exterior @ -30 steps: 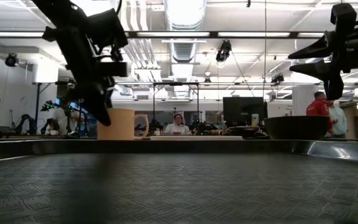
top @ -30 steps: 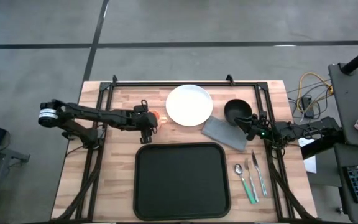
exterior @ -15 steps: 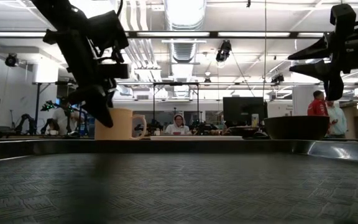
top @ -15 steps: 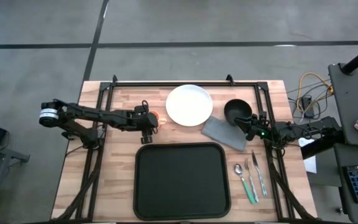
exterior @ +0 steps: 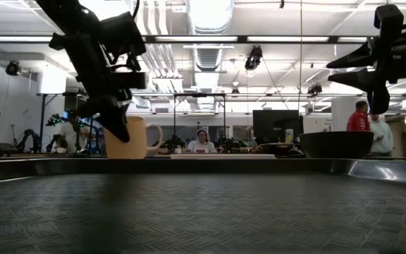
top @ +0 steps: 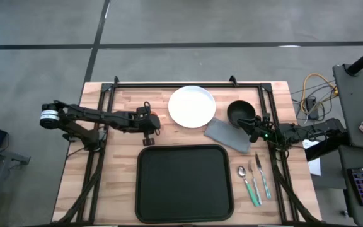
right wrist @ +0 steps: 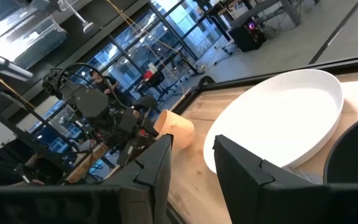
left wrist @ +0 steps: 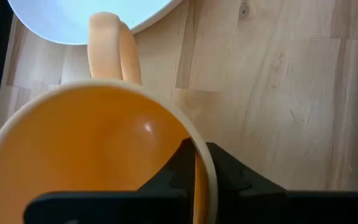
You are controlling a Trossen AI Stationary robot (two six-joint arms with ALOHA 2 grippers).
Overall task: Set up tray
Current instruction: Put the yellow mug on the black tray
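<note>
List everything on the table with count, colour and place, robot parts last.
tray: 1, black, near middle of the table, bare
plate: 1, white, behind the tray
mug: 1, orange, left of the plate, rim pinched by the left pincer
bowl: 1, black, right of the plate
napkin: 1, grey, between plate and bowl, toward the tray
spoon: 1, green handle, right of the tray
fork: 1, beside the spoon
knife: 1, outermost on the right
left pincer: 1, dark, shut on the mug's rim
right pincer: 1, dark, open, by the bowl, holding nothing
</note>
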